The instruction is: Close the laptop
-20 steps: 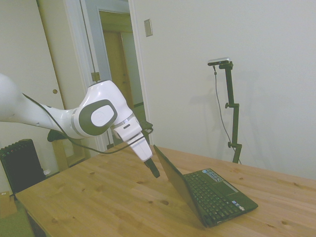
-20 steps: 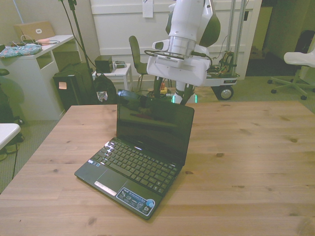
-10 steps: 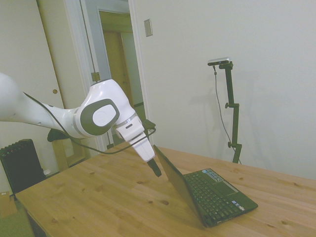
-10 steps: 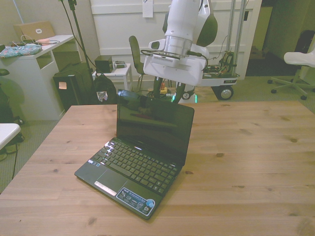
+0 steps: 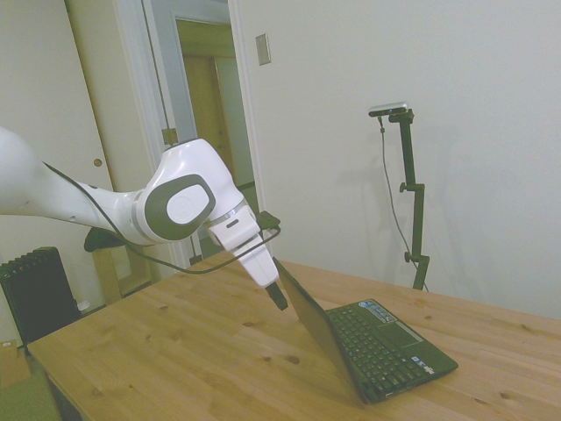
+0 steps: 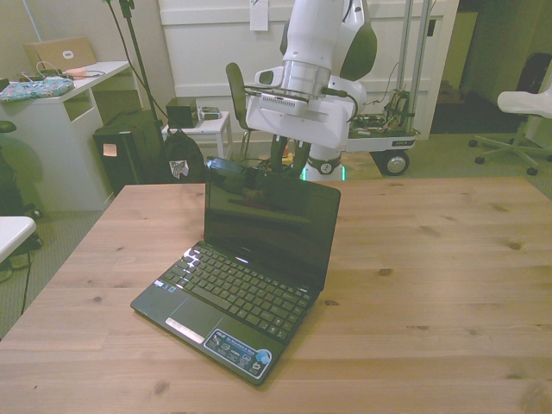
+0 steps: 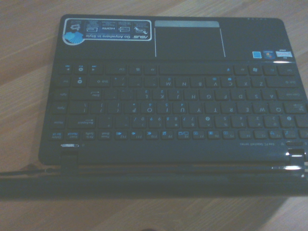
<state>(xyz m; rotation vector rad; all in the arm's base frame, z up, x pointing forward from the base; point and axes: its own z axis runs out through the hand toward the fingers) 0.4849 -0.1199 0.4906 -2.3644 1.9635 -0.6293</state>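
The small black laptop (image 5: 379,347) stands open on the wooden table (image 5: 175,351), its dark screen (image 6: 267,226) raised a little past upright. Its lid's back (image 5: 314,326) faces the arm. My gripper (image 5: 277,297) hangs just behind the lid's top edge, close to it; contact cannot be made out. In the front view the gripper (image 6: 291,166) shows just above the screen's upper rim, near its middle. The wrist view looks down over the lid's edge onto the keyboard (image 7: 178,103) and touchpad (image 7: 188,42).
Bare table (image 6: 448,285) lies to the front view's right of the laptop. Behind the table stand a white desk (image 6: 60,103), a black bag (image 6: 138,155) and a wheeled cart (image 6: 388,138). A radiator (image 5: 35,294) sits on the floor.
The arm's hand has shifted slightly toward the front view's left and nearer the lid's top edge. The laptop's screen stands at the same angle.
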